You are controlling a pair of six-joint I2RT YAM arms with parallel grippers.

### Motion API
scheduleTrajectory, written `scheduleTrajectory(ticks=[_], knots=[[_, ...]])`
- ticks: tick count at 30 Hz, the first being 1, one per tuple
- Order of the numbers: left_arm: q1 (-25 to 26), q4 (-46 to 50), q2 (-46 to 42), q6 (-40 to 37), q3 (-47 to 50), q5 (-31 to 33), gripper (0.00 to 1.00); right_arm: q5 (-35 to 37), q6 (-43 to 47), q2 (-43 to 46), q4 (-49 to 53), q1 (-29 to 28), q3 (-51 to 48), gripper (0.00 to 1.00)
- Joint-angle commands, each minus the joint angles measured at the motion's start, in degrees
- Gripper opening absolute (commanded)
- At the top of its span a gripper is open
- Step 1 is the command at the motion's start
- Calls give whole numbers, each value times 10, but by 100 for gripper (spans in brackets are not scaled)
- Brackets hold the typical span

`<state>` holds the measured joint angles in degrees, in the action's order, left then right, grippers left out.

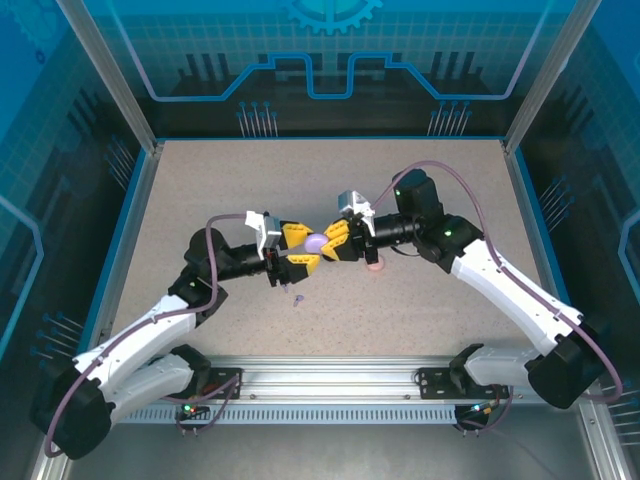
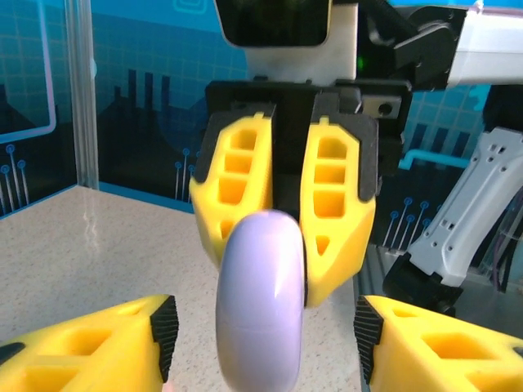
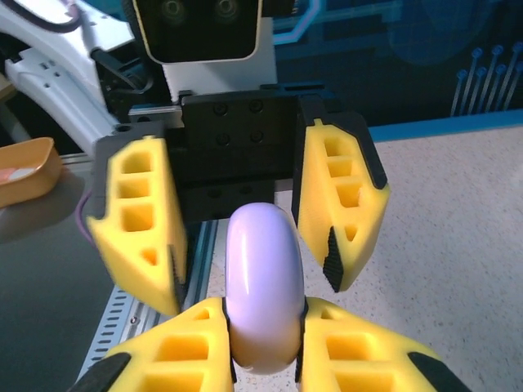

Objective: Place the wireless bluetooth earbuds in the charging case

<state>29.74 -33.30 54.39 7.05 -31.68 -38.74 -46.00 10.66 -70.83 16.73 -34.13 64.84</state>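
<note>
A round lilac case held up on its edge.
The right gripper points in from the right side, and its yellow fingers squeeze the top of the case. The left gripper has its fingers wide apart, one on each side of the case, not touching it.

No legible text, no labels, no numbers — no brands

Left arm, right arm: white shells, black joints, green LEDs. Lilac-grey cables looping. Fingers yellow, hollow-ribbed, black pads.
</note>
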Motion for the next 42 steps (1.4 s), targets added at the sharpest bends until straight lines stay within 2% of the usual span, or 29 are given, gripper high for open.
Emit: scheduleTrajectory(ticks=[1, 4, 6, 10, 14, 19, 23, 28, 39, 42], knots=[[2, -8, -11, -16, 14, 27, 67, 52, -46, 34, 4, -6, -15, 15], [3, -11, -14, -33, 22, 40, 70, 96, -100, 55, -8, -6, -35, 14], [9, -18, -23, -76, 40, 62, 72, 117, -128, 61, 9, -6, -35, 14], [29, -28, -45, -186, 77, 137, 83, 193, -179, 77, 52, -8, -47, 14], [53, 0, -51, -274, 75, 210, 85, 272, -226, 101, 82, -7, -70, 13], [107, 1, -20, -385, 64, 306, 87, 292, -275, 122, 87, -6, -88, 14], [150, -12, 20, -474, 53, 350, 92, 304, -278, 119, 153, 0, -63, 14], [165, -59, 77, -516, 36, 349, 99, 287, -281, 116, 194, 7, -44, 14], [183, -115, 175, -515, -16, 314, 99, 255, -282, 102, 208, 7, -42, 14], [184, -101, 187, -513, -28, 299, 94, 243, -282, 100, 206, 7, -40, 14]])
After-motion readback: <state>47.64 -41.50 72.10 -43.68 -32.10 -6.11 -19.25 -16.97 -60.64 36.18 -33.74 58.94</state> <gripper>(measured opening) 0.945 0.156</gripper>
